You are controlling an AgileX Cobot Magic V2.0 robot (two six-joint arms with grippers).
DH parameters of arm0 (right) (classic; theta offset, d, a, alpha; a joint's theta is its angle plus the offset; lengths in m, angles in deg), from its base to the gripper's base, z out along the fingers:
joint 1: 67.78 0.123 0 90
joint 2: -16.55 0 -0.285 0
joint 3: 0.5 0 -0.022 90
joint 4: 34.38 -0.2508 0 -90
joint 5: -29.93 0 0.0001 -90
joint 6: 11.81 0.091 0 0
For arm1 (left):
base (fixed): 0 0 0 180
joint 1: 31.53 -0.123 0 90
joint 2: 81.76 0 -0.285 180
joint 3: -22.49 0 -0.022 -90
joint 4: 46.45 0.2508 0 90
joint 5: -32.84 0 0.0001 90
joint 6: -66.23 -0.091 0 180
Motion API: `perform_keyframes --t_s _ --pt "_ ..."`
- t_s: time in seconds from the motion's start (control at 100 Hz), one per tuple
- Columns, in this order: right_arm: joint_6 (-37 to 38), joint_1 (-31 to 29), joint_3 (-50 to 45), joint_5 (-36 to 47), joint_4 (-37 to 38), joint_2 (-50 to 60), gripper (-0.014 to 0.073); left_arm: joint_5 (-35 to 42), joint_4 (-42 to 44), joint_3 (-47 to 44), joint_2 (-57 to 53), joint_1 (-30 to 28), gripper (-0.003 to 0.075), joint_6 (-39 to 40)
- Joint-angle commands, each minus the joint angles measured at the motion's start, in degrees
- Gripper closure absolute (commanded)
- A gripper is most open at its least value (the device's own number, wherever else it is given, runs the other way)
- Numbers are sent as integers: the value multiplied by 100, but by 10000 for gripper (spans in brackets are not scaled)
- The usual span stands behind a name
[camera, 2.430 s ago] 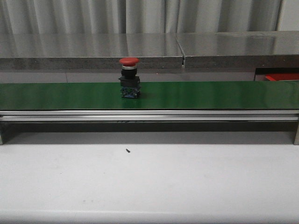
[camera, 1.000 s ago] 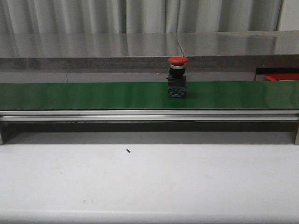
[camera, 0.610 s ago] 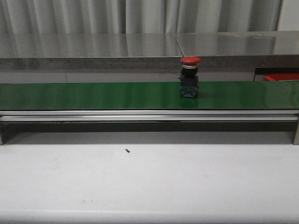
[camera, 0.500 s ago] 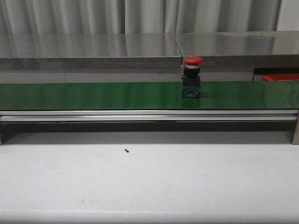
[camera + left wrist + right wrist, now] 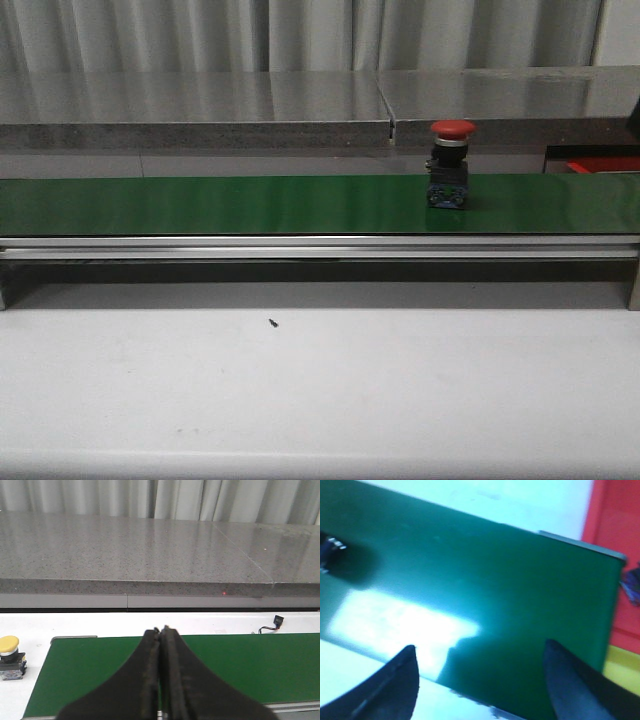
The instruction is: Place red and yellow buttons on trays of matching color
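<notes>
Black, tapered fingers (image 5: 150,680) on both tools.

On the long glossy green belt (image 5: 250,204), the only thing standing in your way is the upright red-capped button on its dark base (image 5: 449,165), right of centre. You have open belt to either side of it. The bright red flat tray (image 5: 600,164) lies beyond the belt's right end.
</notes>
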State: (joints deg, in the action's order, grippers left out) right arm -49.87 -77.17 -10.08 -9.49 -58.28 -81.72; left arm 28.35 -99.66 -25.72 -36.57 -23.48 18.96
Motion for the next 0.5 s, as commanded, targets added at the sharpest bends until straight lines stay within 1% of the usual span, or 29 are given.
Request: perform_keyframes --t_s 0.0,0.12,0.23,0.49 --pt "-131 351 115 91 -123 266 71 296 -77 150 19 37 739 30" --pt "-131 795 115 241 -123 206 71 296 -77 150 19 37 739 30" --pt "-131 1033 151 437 -190 75 71 296 -77 150 19 37 739 30" --pt "-152 1150 798 309 -407 -508 71 296 -77 150 19 37 739 30"
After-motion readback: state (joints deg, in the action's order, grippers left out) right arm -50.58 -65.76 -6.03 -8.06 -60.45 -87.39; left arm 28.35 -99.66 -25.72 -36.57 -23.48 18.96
